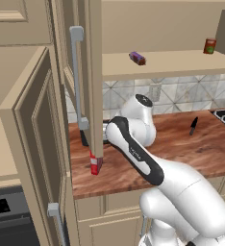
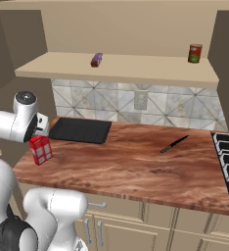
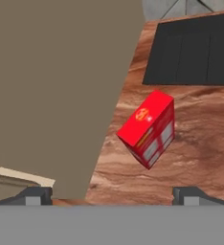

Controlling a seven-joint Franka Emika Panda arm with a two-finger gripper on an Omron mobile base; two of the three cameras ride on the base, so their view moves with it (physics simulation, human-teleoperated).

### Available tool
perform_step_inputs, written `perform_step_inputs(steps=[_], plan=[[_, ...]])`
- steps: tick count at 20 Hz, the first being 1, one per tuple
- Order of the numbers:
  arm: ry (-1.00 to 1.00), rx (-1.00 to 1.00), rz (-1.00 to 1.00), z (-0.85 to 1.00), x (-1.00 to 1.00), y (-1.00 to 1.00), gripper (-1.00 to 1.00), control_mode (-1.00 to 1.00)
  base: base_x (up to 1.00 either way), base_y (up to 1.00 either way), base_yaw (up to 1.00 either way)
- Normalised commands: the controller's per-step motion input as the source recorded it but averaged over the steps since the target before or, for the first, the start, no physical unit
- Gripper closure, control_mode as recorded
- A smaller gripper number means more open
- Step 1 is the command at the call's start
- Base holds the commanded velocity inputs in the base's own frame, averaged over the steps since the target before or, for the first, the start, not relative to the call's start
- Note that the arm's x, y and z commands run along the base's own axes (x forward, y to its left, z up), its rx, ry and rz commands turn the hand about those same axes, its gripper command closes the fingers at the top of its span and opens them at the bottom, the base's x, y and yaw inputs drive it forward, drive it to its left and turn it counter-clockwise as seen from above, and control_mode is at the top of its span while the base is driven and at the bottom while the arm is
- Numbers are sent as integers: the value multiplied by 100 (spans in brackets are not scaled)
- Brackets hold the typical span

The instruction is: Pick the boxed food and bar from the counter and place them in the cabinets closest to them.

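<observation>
Now wide-open end effector above upright boxed food on counter, bar on shelf.

Boxed food stands on the bench, ahead of the wide-apart jaws and apart from them. Dark mat lies on the bench beyond the box. Cabinet wall left of the jaws. Knife well off to the right. Bar and can sit on the shelf above.

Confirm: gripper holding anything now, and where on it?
Nothing held. The gripper is open above the counter, and the boxed food stands ahead of its fingertips, untouched.
</observation>
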Motion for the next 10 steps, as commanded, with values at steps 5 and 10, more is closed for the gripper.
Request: perform_step_inputs(steps=[5,10], plan=[[0,-2,-5,-11,21,1,-100,-100,0,0,0],[2,-2,-3,-9,16,0,-100,-100,0,0,0]])
